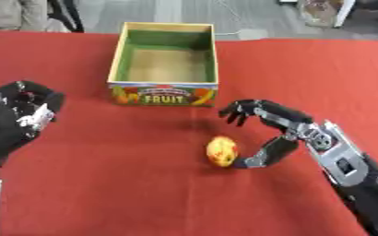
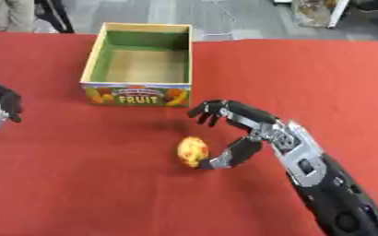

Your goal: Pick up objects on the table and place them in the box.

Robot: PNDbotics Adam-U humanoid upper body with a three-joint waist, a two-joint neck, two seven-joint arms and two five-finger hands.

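**One fruit on the cloth, box holds nothing, right hand spread beside the fruit**

Item under task: a small rounded fruit (image 1: 222, 151), yellow with red-orange patches, lies on the red tablecloth (image 1: 127, 193) in front of the box and slightly to its right, well short of its front wall. What kind of fruit it is cannot be made out.

Right hand (image 1: 282, 123): reaches in from the lower right. Its fingers (image 1: 239, 112) are spread and arched above and beyond the fruit, curled at the tips but closed on nothing. The thumb (image 1: 261, 156) extends low along the cloth, its tip just beside the fruit's right side; whether it touches cannot be determined. The fruit sits at the mouth of the gap between thumb and fingers, not enclosed.

Container: an open cardboard box (image 1: 164, 94) stands upright towards the far side of the table, green inner walls, brown floor. Nothing shows inside it. The front panel carries fruit pictures and the word "FRUIT"; the smaller lettering above is unreadable.

Left hand (image 1: 24, 113): at the left edge, held above the cloth, apart from box and fruit. Its fingers look loosely bent with nothing in them. In the right eye view it is mostly cut off by the frame edge.
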